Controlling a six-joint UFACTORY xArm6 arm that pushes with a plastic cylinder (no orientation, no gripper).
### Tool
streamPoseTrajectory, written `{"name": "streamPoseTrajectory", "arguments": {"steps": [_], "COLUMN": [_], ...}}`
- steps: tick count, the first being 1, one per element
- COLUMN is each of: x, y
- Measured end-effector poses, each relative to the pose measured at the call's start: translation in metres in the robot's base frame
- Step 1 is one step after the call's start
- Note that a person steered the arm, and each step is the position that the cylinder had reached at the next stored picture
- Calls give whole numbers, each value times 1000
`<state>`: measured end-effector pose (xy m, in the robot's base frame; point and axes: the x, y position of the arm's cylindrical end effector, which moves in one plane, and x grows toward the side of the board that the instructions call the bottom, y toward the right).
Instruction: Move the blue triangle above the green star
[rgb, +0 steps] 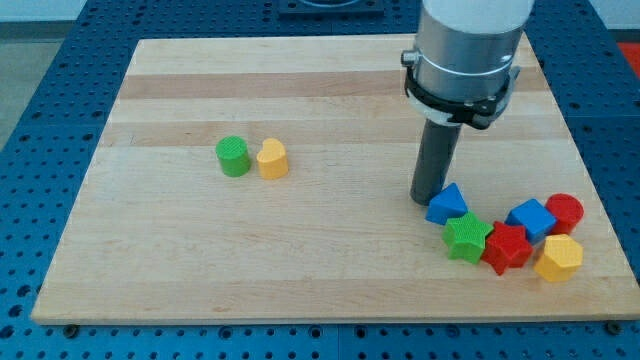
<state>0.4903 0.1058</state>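
Observation:
The blue triangle (447, 204) lies on the wooden board (320, 120) at the view's lower right, just above the green star (466, 238) and touching or nearly touching it. My tip (425, 198) stands right at the triangle's left edge, in contact with it or very close. The rod rises from there to the grey arm body at the view's top right.
To the right of the green star sit a red star (506, 248), a blue cube (531, 217), a red cylinder (565, 211) and a yellow hexagon (558, 258). A green cylinder (233, 156) and a yellow heart (271, 158) stand together at the left.

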Motion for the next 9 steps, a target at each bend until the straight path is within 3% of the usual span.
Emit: {"name": "streamPoseTrajectory", "arguments": {"steps": [7, 8, 9], "x": [19, 19, 19], "y": [6, -20, -89]}}
